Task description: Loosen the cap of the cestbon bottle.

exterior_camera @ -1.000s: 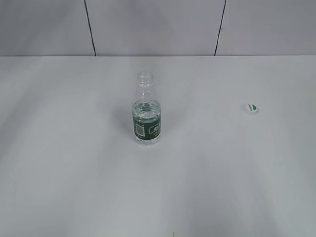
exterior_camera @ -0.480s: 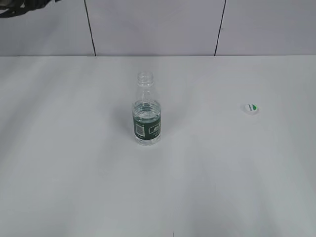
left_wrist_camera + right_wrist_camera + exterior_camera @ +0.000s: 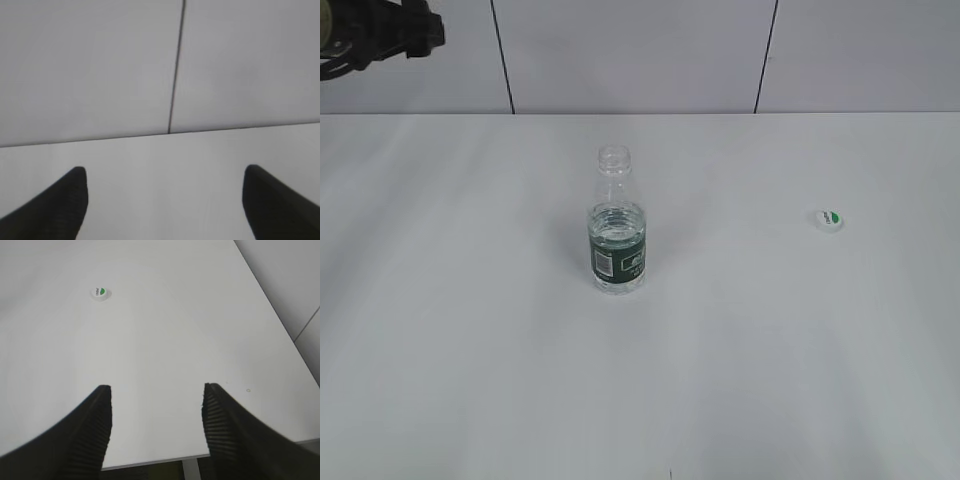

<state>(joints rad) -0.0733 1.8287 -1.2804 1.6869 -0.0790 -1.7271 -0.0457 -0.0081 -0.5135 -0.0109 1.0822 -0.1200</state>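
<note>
The cestbon bottle (image 3: 617,222) stands upright mid-table, clear and ribbed with a dark green label, its neck bare. The cap (image 3: 828,219) lies on the table far to the bottle's right, white with a green mark; the right wrist view shows this cap (image 3: 100,293) well ahead of my right gripper (image 3: 156,392), which is open and empty near the table's edge. My left gripper (image 3: 165,175) is open with nothing between its fingers, facing the back wall. A dark part of the left arm (image 3: 375,35) shows in the exterior view's top left corner.
The white table (image 3: 770,350) meets a grey panelled wall (image 3: 640,50) at the back. In the right wrist view the table's near edge (image 3: 150,460) and right edge (image 3: 285,335) show close by.
The left arm has come further into the exterior view's top left corner. Bottle and cap have not moved.
</note>
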